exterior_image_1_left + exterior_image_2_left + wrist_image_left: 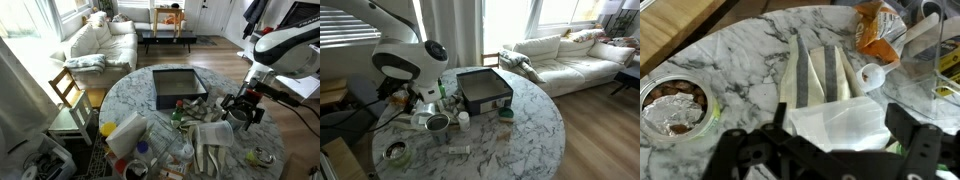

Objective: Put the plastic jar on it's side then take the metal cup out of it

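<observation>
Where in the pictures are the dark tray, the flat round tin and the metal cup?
dark tray [179, 86]: exterior view, marble table.
flat round tin [710, 118]: wrist view, green rim.
metal cup [438, 122]: exterior view, dark mouth.

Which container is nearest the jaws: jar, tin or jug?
The translucent plastic jar, framed between them; the green-rimmed tin and white jug sit farther off.

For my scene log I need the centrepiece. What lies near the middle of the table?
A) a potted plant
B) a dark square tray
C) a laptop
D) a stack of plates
B: both exterior views show a dark square tray lying flat near the middle of the round marble table.
</observation>
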You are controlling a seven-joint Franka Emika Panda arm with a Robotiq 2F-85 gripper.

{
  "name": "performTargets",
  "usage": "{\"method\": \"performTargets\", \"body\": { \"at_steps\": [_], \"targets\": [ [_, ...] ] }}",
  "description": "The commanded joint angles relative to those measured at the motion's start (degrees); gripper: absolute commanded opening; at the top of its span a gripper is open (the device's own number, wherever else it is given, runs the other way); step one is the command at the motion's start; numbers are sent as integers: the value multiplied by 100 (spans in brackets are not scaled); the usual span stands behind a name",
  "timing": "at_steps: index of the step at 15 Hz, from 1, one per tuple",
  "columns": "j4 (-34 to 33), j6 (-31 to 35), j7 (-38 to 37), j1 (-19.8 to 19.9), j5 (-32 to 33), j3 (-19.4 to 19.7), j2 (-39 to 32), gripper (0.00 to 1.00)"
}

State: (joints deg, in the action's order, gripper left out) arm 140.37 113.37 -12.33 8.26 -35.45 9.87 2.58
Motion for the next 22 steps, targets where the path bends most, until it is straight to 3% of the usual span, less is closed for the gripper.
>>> {"method": "performTargets", "body": {
  "at_steps": [1, 10, 11, 12, 14, 22],
  "targets": [
    [61, 221, 787, 34, -85, -17, -300, 100],
    [317, 1529, 2665, 14, -1012, -137, -490, 100],
    [340, 1606, 2861, 13, -1173, -154, -495, 95],
    [347, 1643, 3036, 17, -1304, -163, -508, 72],
    [304, 1649, 3245, 14, -1473, -176, -552, 70],
    [166, 1561, 2986, 32, -1395, -146, -494, 8]
  ]
}}
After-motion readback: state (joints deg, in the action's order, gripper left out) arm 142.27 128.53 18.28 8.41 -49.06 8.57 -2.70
